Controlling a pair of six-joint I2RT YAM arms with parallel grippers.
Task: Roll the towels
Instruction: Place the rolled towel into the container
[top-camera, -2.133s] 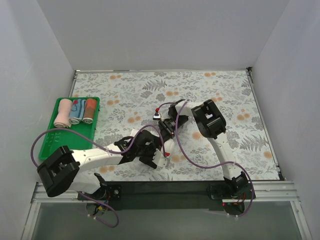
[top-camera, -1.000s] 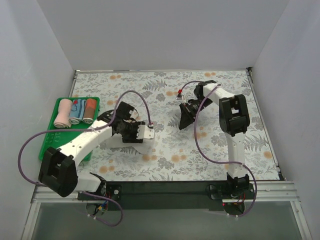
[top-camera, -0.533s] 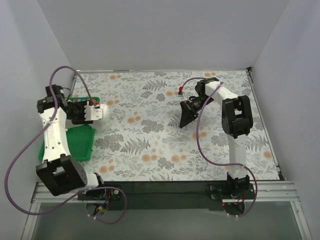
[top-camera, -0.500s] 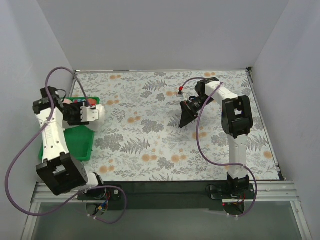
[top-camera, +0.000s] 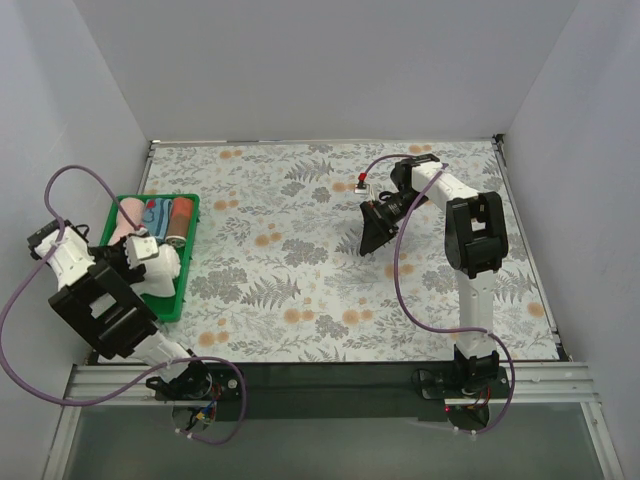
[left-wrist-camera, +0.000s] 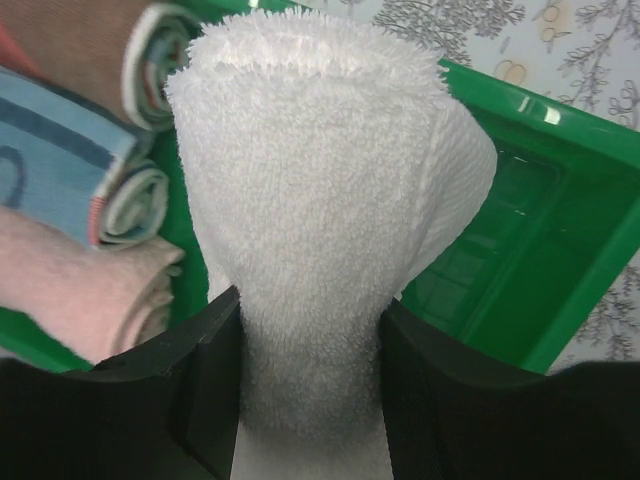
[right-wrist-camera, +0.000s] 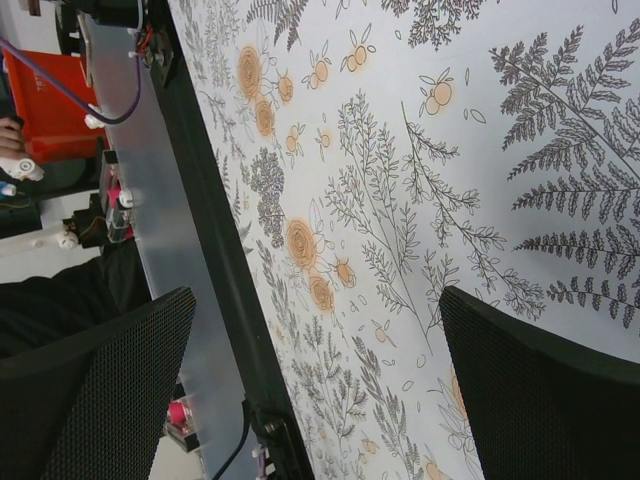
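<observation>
**Left arm.** Your left gripper (left-wrist-camera: 310, 335) is part closed on the cream-white towel (left-wrist-camera: 320, 190). The towel is already rolled. Its near end is pinched between the two black fingers (left-wrist-camera: 205, 385), and the thicker far end sticks out past their tips. The roll hangs over the green tray (left-wrist-camera: 540, 260), above the tray's near half and closer to its right wall. You cannot tell from either view whether the underside touches the tray floor.

**Tray.** It lies along the table's (top-camera: 300, 290) left edge, with its long side running from near to far. Three rolls lie side by side at its far end:
- The salmon-pink towel (top-camera: 126, 216) is against the left wall.
- A blue striped roll (top-camera: 150, 213) is in the middle.
- An orange-brown roll (top-camera: 180, 214) is against the right wall.

In the wrist view, the cream-white roll's far end sits just beside the near ends of these three. Contact with them cannot be confirmed.

**Right arm.** Your right gripper (top-camera: 374, 234) stands over the table right of centre, towards the far edge and well apart from the tray. Its jaws are spread fully wide. Only the flowered table cover shows between them, and they hold nothing. The arm reaches out from its base at the near edge, with its purple cable (top-camera: 400, 270) looping alongside.

**Towels.** All four are rolled. Three are stowed in the tray, and the cream-white one is in the left grip above it.
</observation>
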